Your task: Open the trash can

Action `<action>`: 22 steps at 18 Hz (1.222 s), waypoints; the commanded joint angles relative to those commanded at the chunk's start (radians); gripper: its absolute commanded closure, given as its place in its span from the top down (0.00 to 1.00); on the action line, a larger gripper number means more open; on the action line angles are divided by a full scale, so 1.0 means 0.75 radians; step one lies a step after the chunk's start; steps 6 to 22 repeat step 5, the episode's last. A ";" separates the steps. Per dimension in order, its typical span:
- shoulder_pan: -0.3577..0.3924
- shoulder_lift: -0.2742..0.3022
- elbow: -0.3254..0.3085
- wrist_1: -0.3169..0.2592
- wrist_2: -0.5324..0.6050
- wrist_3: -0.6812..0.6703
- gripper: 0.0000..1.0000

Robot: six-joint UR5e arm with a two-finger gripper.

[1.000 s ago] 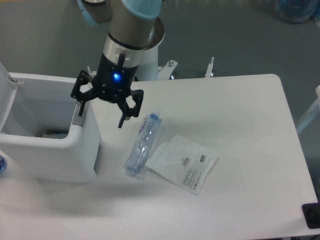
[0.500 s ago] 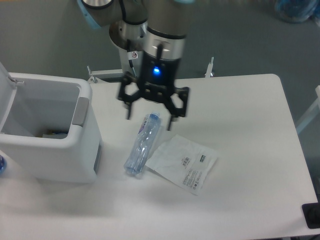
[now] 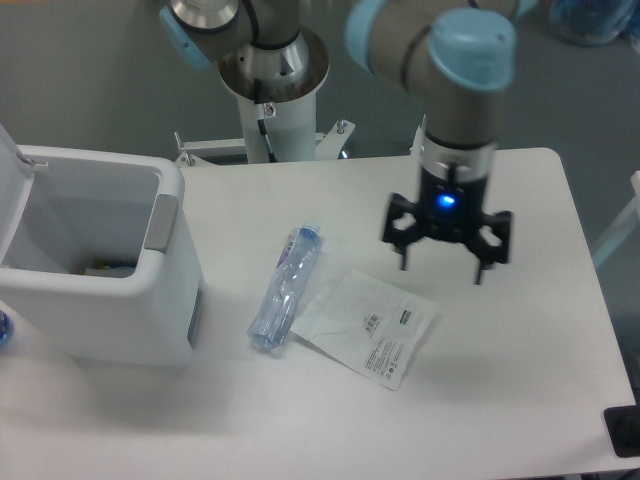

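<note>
The white boxy trash can stands at the left of the table. Its top is open, the lid is tipped up at the far left edge, and the grey push tab shows on its right rim. Some dark items lie at the bottom inside. My gripper hangs open and empty over the right half of the table, far from the can, just beyond the upper right edge of a white packet.
A crushed clear plastic bottle lies next to the can's right side. A flat white packet with a printed label lies beside the bottle. The arm's base column stands behind the table's back edge.
My gripper has swept from the can's right rim rightward across the table, past the bottle, to the right half. The can, bottle and packet have not moved.
</note>
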 joint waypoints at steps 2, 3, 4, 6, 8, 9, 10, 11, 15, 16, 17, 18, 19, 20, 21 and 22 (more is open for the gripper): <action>0.047 -0.029 -0.006 -0.002 0.049 0.178 1.00; 0.055 -0.043 -0.002 -0.006 0.067 0.258 1.00; 0.055 -0.061 0.000 -0.002 0.072 0.311 1.00; 0.055 -0.082 0.010 -0.002 0.078 0.342 1.00; 0.055 -0.082 0.010 -0.002 0.078 0.342 1.00; 0.055 -0.082 0.010 -0.002 0.078 0.342 1.00; 0.055 -0.082 0.010 -0.002 0.078 0.342 1.00; 0.055 -0.082 0.010 -0.002 0.078 0.342 1.00; 0.055 -0.082 0.010 -0.002 0.078 0.342 1.00; 0.055 -0.082 0.010 -0.002 0.078 0.342 1.00; 0.055 -0.082 0.010 -0.002 0.078 0.342 1.00; 0.055 -0.082 0.010 -0.002 0.078 0.342 1.00; 0.055 -0.082 0.010 -0.002 0.078 0.342 1.00; 0.055 -0.082 0.010 -0.002 0.078 0.342 1.00; 0.055 -0.082 0.010 -0.002 0.078 0.342 1.00; 0.055 -0.082 0.010 -0.002 0.078 0.342 1.00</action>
